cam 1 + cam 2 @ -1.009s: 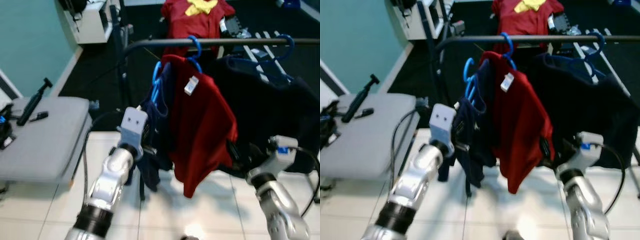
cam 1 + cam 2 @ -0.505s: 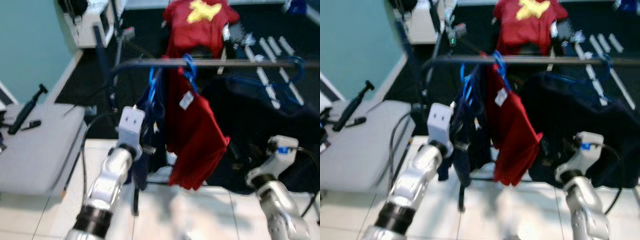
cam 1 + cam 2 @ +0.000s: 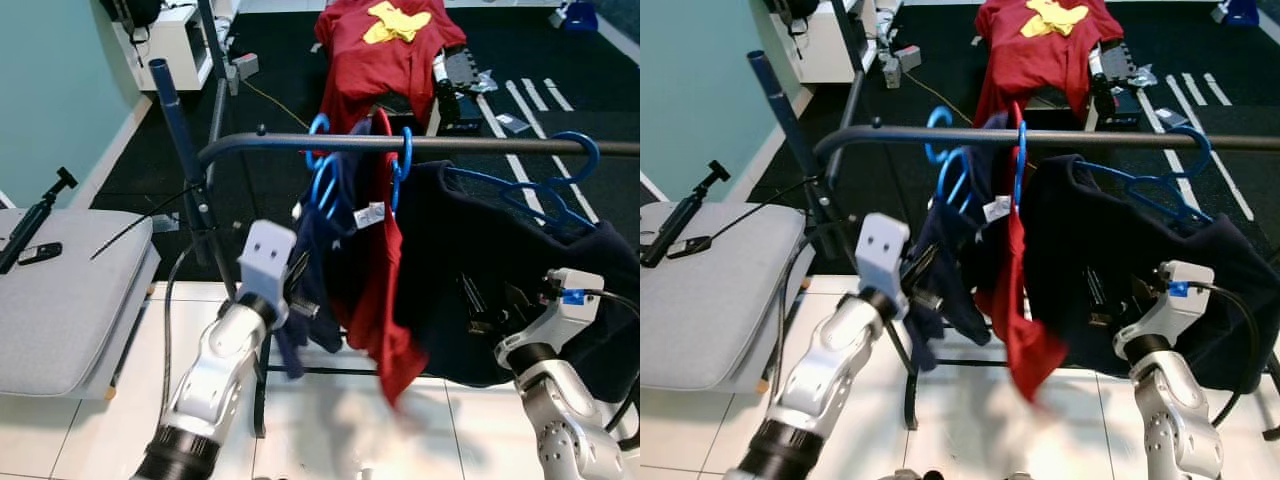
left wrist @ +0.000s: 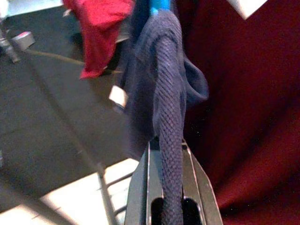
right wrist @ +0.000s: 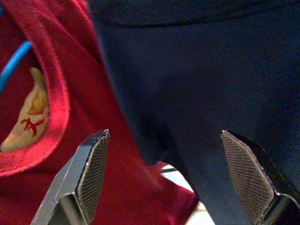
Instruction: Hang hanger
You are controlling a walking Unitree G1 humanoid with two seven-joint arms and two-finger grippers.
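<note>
Two garments are hung on the rail (image 3: 450, 145); navy garment (image 4: 166, 122) is clamped by left gripper (image 4: 171, 187); right gripper (image 5: 171, 173) is spread wide; no legible writing.

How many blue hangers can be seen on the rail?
2: one in the red shirt, one in the dark garment at the right. Fabric may hide more.

Blue hanger (image 3: 322, 185) with navy garment (image 3: 312, 275), not yet hooked on rail (image 3: 480, 146)
</note>
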